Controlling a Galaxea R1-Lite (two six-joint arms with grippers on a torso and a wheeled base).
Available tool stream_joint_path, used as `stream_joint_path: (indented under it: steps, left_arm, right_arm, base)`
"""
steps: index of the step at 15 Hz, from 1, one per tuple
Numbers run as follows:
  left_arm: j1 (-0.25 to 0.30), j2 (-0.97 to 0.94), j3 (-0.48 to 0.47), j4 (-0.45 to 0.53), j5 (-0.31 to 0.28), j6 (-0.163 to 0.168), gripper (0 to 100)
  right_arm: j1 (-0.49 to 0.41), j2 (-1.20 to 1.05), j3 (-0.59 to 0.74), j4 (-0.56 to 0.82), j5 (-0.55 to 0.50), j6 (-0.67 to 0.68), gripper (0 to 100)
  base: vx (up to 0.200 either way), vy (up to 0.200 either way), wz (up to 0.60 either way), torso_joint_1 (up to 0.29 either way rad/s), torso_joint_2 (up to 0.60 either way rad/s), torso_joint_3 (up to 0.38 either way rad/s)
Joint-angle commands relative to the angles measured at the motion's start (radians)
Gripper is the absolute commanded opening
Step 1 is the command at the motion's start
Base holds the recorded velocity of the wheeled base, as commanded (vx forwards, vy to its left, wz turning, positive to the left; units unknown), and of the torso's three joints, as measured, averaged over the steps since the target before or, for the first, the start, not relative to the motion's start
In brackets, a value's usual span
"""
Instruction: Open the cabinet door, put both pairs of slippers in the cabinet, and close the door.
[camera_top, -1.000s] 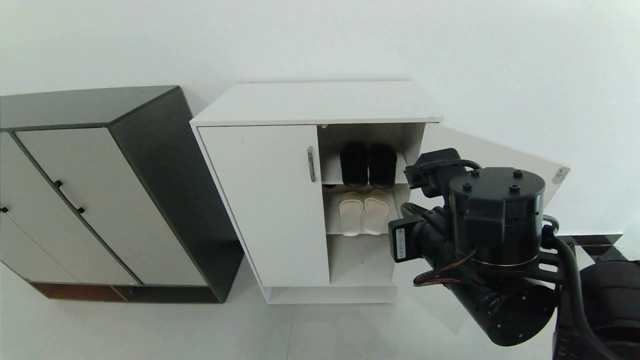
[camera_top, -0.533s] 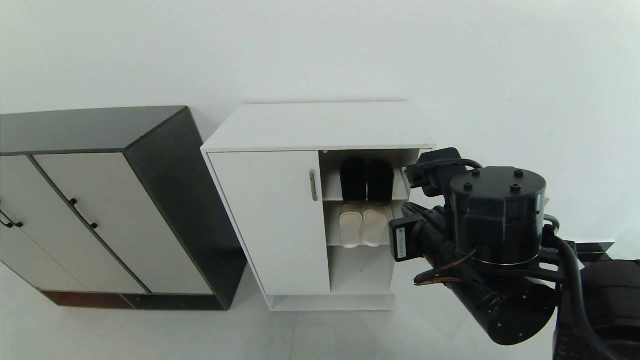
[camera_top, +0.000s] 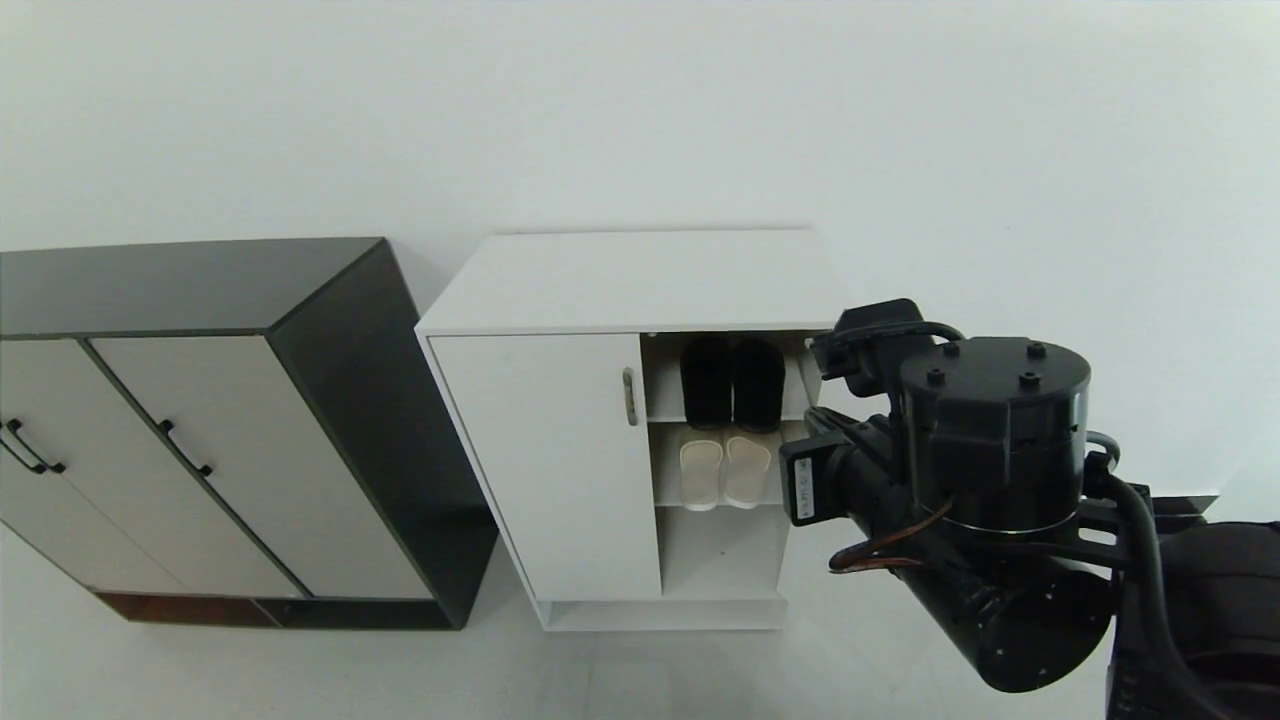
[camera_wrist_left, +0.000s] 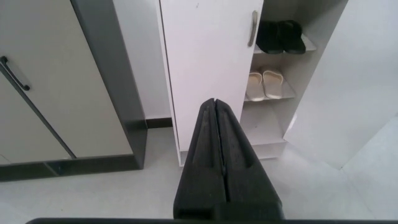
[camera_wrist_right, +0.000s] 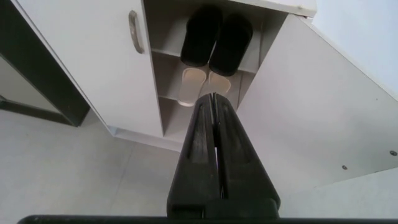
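The white cabinet (camera_top: 640, 280) stands against the wall with its left door (camera_top: 550, 460) closed. Its right door (camera_wrist_right: 311, 106) is swung open. A black pair of slippers (camera_top: 733, 383) sits on the top shelf. A white pair of slippers (camera_top: 725, 472) sits on the shelf below, and the bottom compartment (camera_top: 715, 545) holds nothing. My right gripper (camera_wrist_right: 214, 98) is shut and empty, hovering in front of the open side and pointing at the shelves. My left gripper (camera_wrist_left: 214, 102) is shut and empty, farther back, facing the closed door. My right arm (camera_top: 960, 470) hides the cabinet's right edge in the head view.
A dark grey cabinet (camera_top: 330, 400) with pale doors and black handles stands close to the left of the white one. A white wall (camera_top: 640, 110) is behind both. Pale floor (camera_top: 620, 680) lies open in front of the cabinets.
The whole head picture has shifted: the cabinets now look smaller and lower, so the camera has risen. The slippers lie as before. The open door has slipped behind my right arm.
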Motion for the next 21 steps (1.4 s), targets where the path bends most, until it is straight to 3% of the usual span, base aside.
stream_joint_path:
  steps: [1, 9, 15, 19, 21]
  left_arm:
    - [0.0, 0.0, 0.0, 0.0, 0.0, 0.0, 0]
    - [0.0, 0.0, 0.0, 0.0, 0.0, 0.0, 0]
    - [0.0, 0.0, 0.0, 0.0, 0.0, 0.0, 0]
    - [0.0, 0.0, 0.0, 0.0, 0.0, 0.001, 0]
    - [0.0, 0.0, 0.0, 0.0, 0.0, 0.001, 0]
  right_arm:
    - [0.0, 0.005, 0.003, 0.0, 0.001, 0.0, 0]
    - [-0.029, 0.002, 0.007, -0.003, 0.025, -0.002, 0]
    - [-0.217, -0.001, -0.072, -0.015, 0.044, -0.075, 0]
    - [-0.282, 0.036, -0.132, 0.011, 0.045, -0.045, 0]
    - [-0.302, 0.062, -0.144, 0.011, 0.059, -0.042, 0]
  base:
    - [0.0, 0.0, 0.0, 0.0, 0.0, 0.0]
    - [0.0, 0.0, -0.6, 0.005, 0.0, 0.001]
    - [0.0, 0.0, 0.0, 0.0, 0.0, 0.0]
    - [0.0, 0.0, 0.0, 0.0, 0.0, 0.0]
    - [-0.2, 0.0, 0.0, 0.007, 0.0, 0.002]
